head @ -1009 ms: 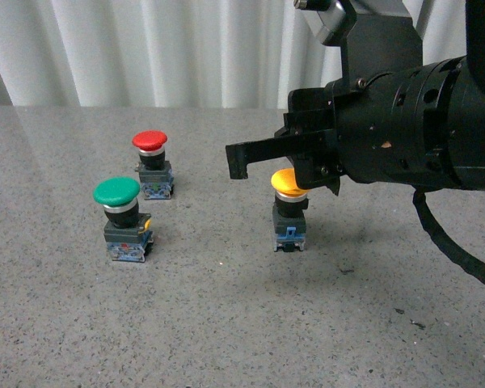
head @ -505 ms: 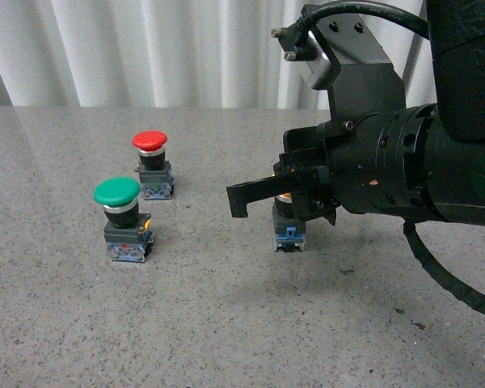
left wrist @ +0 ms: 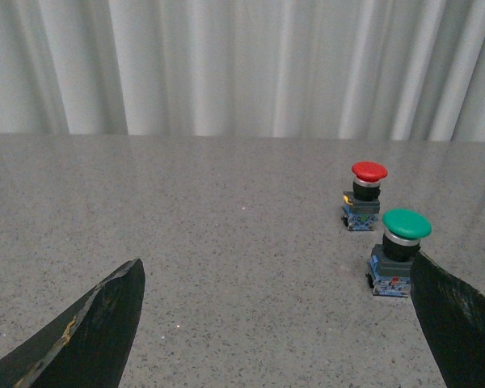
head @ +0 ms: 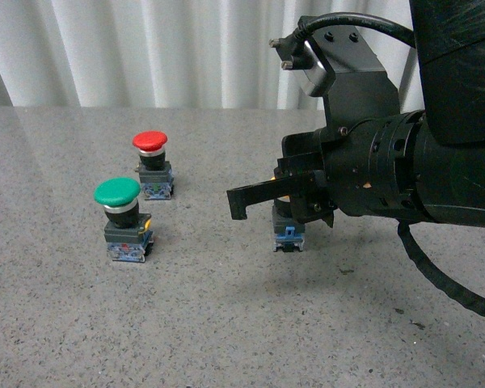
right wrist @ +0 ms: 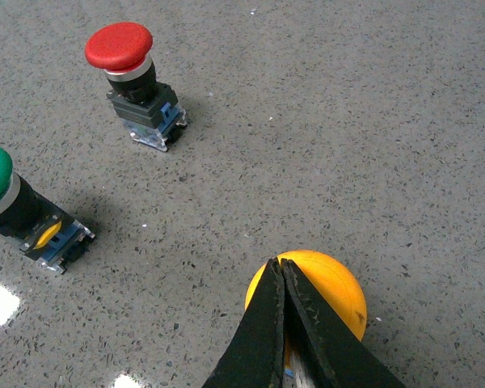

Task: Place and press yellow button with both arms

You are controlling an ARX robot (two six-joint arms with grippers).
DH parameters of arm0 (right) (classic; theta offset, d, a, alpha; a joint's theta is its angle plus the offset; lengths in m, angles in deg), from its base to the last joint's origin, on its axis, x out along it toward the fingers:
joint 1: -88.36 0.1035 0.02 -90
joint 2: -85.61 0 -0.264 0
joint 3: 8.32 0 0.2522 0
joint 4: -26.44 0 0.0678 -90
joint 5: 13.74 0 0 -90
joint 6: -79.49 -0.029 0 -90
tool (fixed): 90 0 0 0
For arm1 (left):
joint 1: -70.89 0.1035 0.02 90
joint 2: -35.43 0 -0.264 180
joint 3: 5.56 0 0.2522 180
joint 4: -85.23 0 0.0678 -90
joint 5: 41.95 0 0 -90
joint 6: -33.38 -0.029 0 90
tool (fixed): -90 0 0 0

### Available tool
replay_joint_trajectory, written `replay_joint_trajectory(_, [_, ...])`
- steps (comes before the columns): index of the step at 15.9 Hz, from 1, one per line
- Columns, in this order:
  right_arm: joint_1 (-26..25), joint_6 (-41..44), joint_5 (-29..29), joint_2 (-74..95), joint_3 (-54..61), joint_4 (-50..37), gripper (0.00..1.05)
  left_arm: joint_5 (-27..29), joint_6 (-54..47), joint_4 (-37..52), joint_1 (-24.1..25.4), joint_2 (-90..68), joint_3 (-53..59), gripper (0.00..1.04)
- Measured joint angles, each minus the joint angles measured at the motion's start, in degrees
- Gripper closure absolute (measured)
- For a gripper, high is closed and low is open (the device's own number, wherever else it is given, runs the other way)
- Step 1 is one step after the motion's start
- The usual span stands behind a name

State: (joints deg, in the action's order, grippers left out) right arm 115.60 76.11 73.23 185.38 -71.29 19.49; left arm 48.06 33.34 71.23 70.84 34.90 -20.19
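The yellow button stands upright on the grey table. In the front view only its black body and blue-grey base (head: 288,234) show below my right gripper (head: 238,203), which hides the cap. In the right wrist view the shut fingertips of the right gripper (right wrist: 278,265) lie across the top of the yellow cap (right wrist: 331,287); I cannot tell how hard they bear on it. My left gripper (left wrist: 276,267) is open and empty, low over bare table, and does not show in the front view. The yellow button is out of the left wrist view.
A green-capped button (head: 117,194) and a red-capped button (head: 150,141) stand to the left of the yellow one; both also show in the left wrist view, green (left wrist: 406,225) and red (left wrist: 369,171). White curtains hang behind the table (head: 226,323).
My right gripper has come down over the yellow button; the cap, plain earlier in the front view, is now hidden behind it. The buttons have not moved.
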Motion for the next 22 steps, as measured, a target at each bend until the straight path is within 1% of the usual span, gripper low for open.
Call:
replay_joint_trajectory(6, [-0.98,-1.62,0.09,-6.67,-0.33,2.84,1.03,-0.02,0.00,-0.02,0.00,0.00,0.00,0.07])
replay_joint_trajectory(8, [-0.17,-4.22,-1.42,-12.85,-1.79,-1.95,1.03,0.00,-0.02,0.00,0.00,0.00,0.00,0.07])
replay_joint_trajectory(9, [0.55,-7.72,-3.45,-18.80,-2.47,-5.79,1.03,0.00,0.00,0.00,0.00,0.00,0.00,0.07])
replay_joint_trajectory(10, [-0.11,-10.12,-4.15,-21.33,-0.44,-8.48,1.03,0.00,0.00,0.00,0.00,0.00,0.00,0.07])
replay_joint_trajectory(11, [-1.51,-11.89,-4.33,-23.04,2.40,-9.05,1.03,0.00,0.00,-0.02,0.00,0.00,0.00,0.07])
replay_joint_trajectory(12, [-3.28,-13.38,-3.54,-26.27,6.67,-9.81,1.03,0.00,-0.02,0.00,0.00,0.00,0.00,0.07])
replay_joint_trajectory(14, [-6.21,-14.69,-2.49,-36.02,13.31,-8.39,1.03,0.00,-0.02,0.00,0.00,0.00,0.00,0.07])
replay_joint_trajectory(15, [-5.92,-13.14,2.29,-39.19,14.67,-6.03,1.03,0.00,0.00,-0.02,0.00,0.00,0.00,0.07])
replay_joint_trajectory(17, [-6.38,-10.75,8.59,-42.73,16.76,-3.85,1.03,0.00,-0.02,0.00,0.00,0.00,0.00,0.07])
replay_joint_trajectory(18, [-6.91,-8.66,11.10,-44.72,18.16,-2.89,1.03,0.00,0.00,0.00,0.00,0.00,0.00,0.07])
replay_joint_trajectory(20, [-8.31,-6.25,14.08,-47.87,20.57,-1.42,1.03,-0.02,0.00,-0.02,0.00,0.00,0.00,0.07])
replay_joint_trajectory(21, [-13.14,-2.32,15.15,-54.51,25.81,2.19,1.03,0.09,0.00,0.00,0.00,0.00,0.00,0.07])
replay_joint_trajectory(22, [-18.82,-0.22,11.82,-61.90,30.71,6.32,1.03,0.04,0.00,-0.02,0.00,0.00,0.00,0.07])
